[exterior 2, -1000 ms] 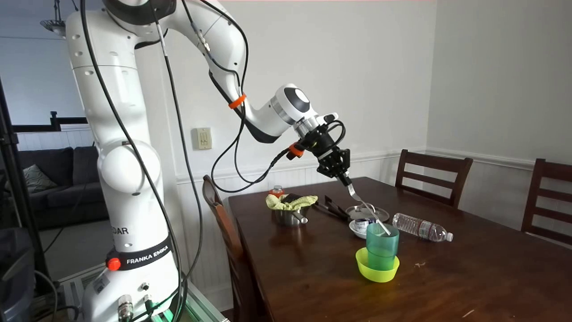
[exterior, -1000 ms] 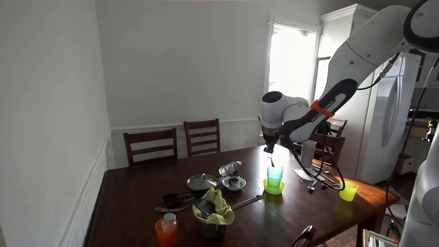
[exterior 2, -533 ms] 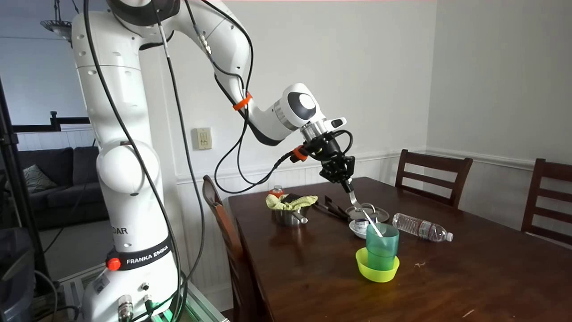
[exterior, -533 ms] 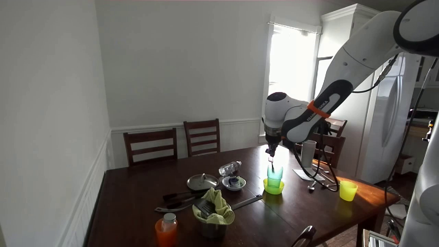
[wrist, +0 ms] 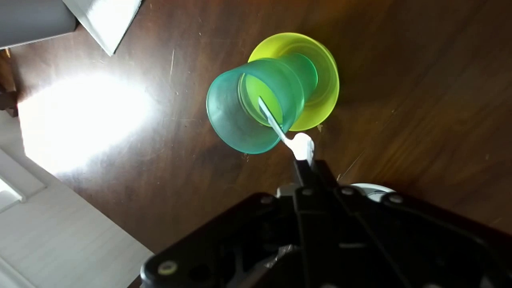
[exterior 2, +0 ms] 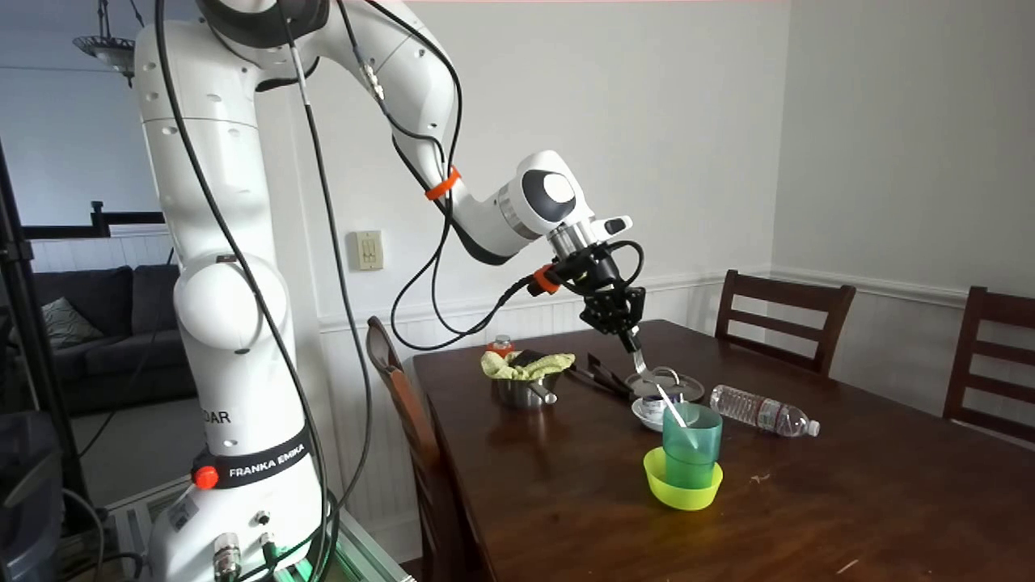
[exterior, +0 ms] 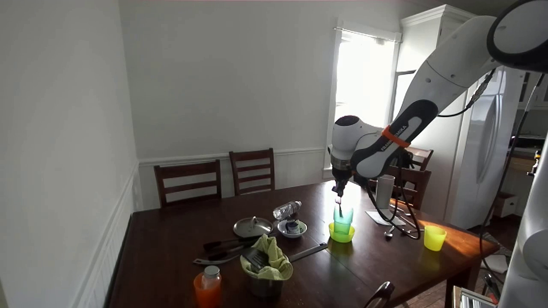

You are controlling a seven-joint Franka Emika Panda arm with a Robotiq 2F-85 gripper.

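My gripper (exterior 2: 630, 343) is shut on a silver fork (exterior 2: 669, 403), gripped by its head end, with the handle slanting down. It also shows in the wrist view (wrist: 314, 170), where the fork (wrist: 302, 146) reaches over the rim and the handle's end is inside the opening of a teal translucent cup (wrist: 229, 116). The cup (exterior 2: 691, 457) stands upright in a yellow-green bowl (exterior 2: 683, 497). Both exterior views show the gripper (exterior: 338, 193) above the cup (exterior: 343, 219) and bowl (exterior: 341, 235). Whether the handle touches the cup's inside I cannot tell.
On the table are a water bottle (exterior: 287, 210) lying down, a white bowl (exterior: 298, 233) with small items, a lid (exterior: 252, 227), a pot (exterior: 265, 285) with cloth and spatula, an orange cup (exterior: 207, 295), a yellow cup (exterior: 435, 238) and a grey cylinder (exterior: 384, 192).
My gripper has moved slightly lower and toward the cup. The fork is a bit steeper, and its handle end has gone from over the rim down into the cup's opening.
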